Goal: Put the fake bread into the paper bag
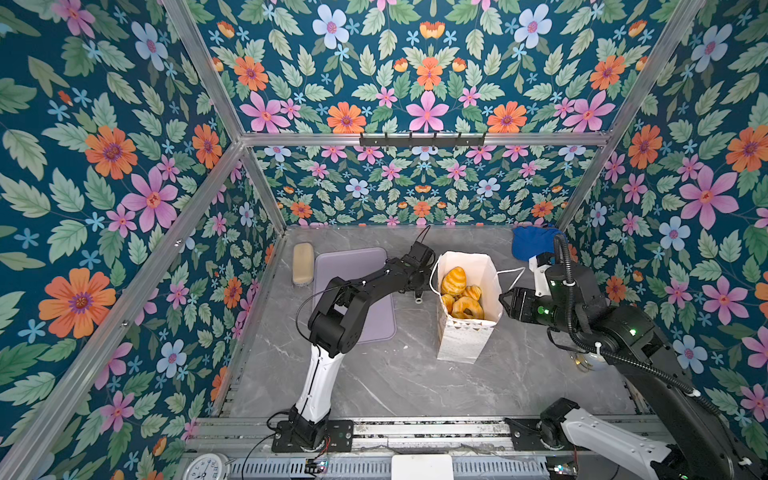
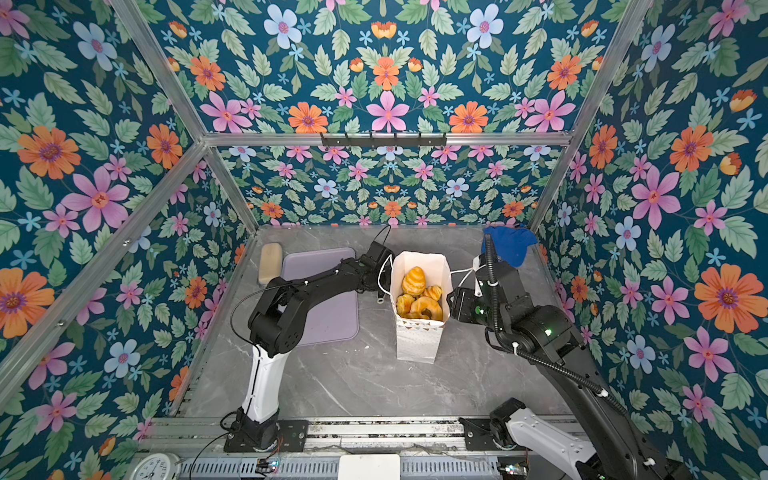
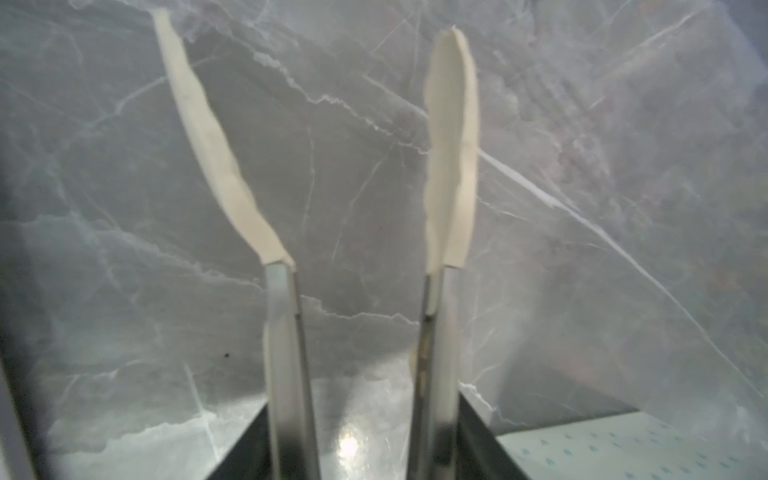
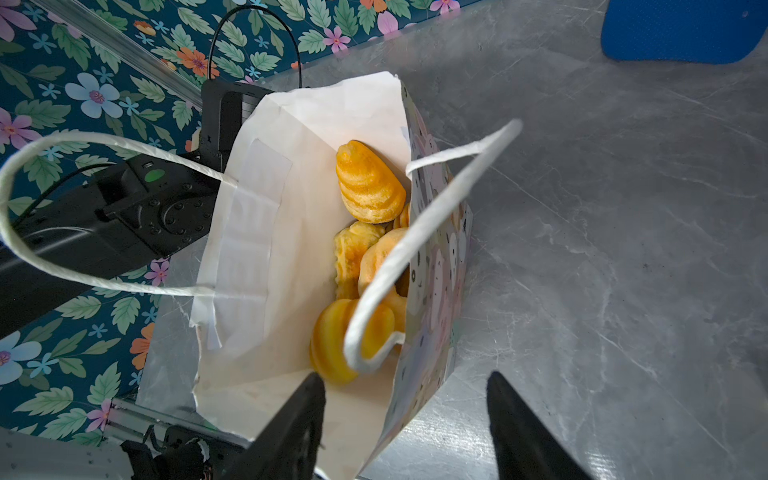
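Observation:
The white paper bag (image 1: 465,340) (image 2: 417,340) stands upright in mid-table, its mouth wide open. Several glossy golden pieces of fake bread (image 1: 454,281) (image 2: 414,281) (image 4: 370,187) lie piled inside it. My left gripper (image 1: 419,291) (image 3: 307,41) hangs just left of the bag. Its black fingers are around the two spread arms of metal tongs with cream tips, so it is part open and holds the tongs. My right gripper (image 1: 505,299) (image 4: 403,380) is open at the bag's right rim. One black finger (image 4: 309,395) is over the bag's inside and the other is outside, with the paper wall (image 4: 432,291) between.
A lilac tray (image 1: 365,266) lies left of the bag, partly under my left arm, with a pale beige bar (image 1: 302,263) beside it. A blue cloth cap (image 1: 532,243) (image 4: 681,29) sits in the back right corner. The bag's white cord handles (image 4: 449,199) loop outward on both sides.

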